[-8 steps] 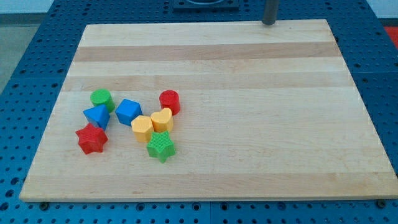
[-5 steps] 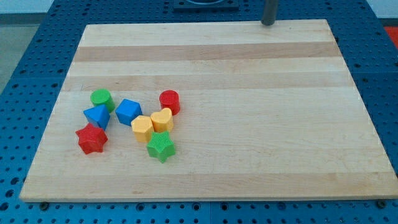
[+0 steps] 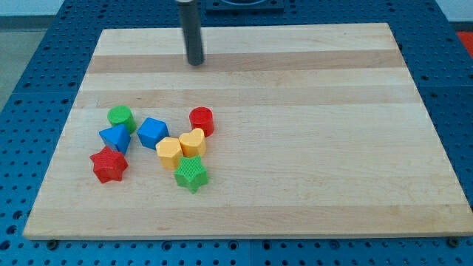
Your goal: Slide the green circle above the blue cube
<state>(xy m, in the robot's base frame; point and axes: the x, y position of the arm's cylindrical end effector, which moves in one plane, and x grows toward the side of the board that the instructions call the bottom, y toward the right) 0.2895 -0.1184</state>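
Observation:
The green circle (image 3: 120,117) sits at the left of the wooden board (image 3: 310,133), just left of and slightly above the blue cube (image 3: 152,132). A second blue block (image 3: 114,138) touches the green circle from below. My tip (image 3: 195,63) stands on the board near the top, well above and to the right of both, touching no block.
A red circle (image 3: 202,120) lies right of the blue cube. Two yellow blocks (image 3: 169,152) (image 3: 193,142) sit below it, with a green star (image 3: 191,174) under them. A red star (image 3: 109,164) lies at the lower left of the cluster.
My tip has moved far left and slightly down, from the board's top right edge to the top centre-left. No block has moved.

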